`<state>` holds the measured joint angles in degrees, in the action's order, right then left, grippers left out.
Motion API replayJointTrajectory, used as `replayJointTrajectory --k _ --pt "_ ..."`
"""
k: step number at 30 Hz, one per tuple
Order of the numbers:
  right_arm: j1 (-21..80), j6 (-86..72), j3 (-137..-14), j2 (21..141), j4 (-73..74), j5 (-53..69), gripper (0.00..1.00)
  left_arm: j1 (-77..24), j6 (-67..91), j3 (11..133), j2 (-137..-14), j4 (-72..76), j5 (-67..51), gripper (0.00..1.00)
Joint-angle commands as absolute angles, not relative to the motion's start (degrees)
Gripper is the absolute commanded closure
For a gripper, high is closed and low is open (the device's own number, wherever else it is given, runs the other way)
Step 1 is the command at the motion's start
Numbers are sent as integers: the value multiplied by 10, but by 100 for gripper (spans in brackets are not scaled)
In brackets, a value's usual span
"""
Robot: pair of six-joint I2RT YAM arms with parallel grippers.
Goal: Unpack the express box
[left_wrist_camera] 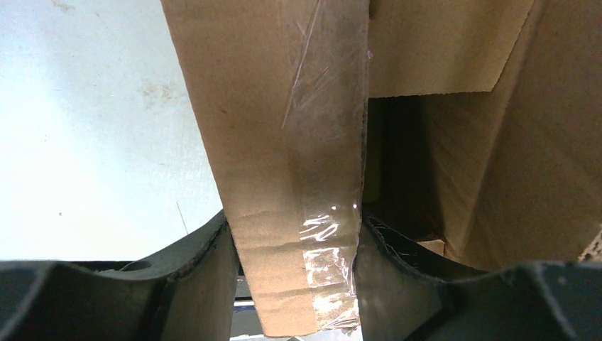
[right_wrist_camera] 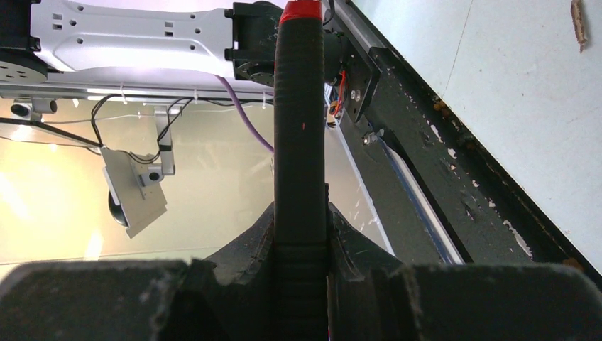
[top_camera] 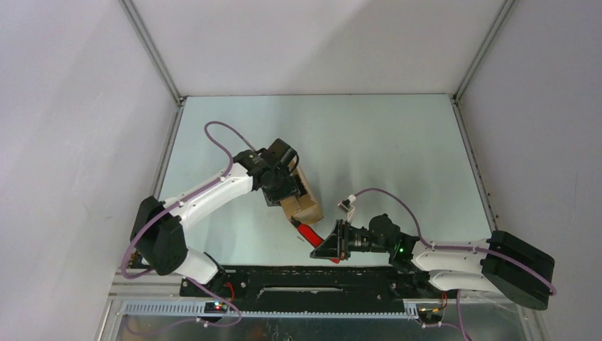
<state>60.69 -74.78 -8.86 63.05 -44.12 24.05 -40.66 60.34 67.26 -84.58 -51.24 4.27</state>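
Note:
The express box [top_camera: 304, 204], a small brown carton, sits on the table near the middle, with my left gripper [top_camera: 279, 183] on its far-left side. In the left wrist view both fingers [left_wrist_camera: 204, 278] press on a taped cardboard flap [left_wrist_camera: 284, 213] of the express box [left_wrist_camera: 490, 163], whose dark inside shows to the right; the left gripper [left_wrist_camera: 294, 284] is shut on that flap. My right gripper [top_camera: 332, 243] is shut on a red-and-black utility knife [top_camera: 309, 232] that points up-left at the box's near corner. The knife's black handle [right_wrist_camera: 299, 142] runs straight out from the right gripper [right_wrist_camera: 301, 245].
Grey enclosure walls [top_camera: 85, 106] close in the table on three sides. The black mounting rail [top_camera: 298, 278] runs along the near edge, and it shows again as the rail [right_wrist_camera: 426, 185] in the right wrist view, beside the left arm's white link [right_wrist_camera: 135, 35]. A small white connector [top_camera: 347, 204] hangs on the right arm's cable.

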Motion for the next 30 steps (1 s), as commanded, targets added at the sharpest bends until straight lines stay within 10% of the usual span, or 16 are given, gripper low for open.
replayJointTrajectory --k 1,30 --pt "611 -737 -111 615 -456 231 100 -410 596 664 -825 -501 39 89" --pt "613 -743 -102 616 -459 228 100 -409 597 672 -824 -506 42 90"
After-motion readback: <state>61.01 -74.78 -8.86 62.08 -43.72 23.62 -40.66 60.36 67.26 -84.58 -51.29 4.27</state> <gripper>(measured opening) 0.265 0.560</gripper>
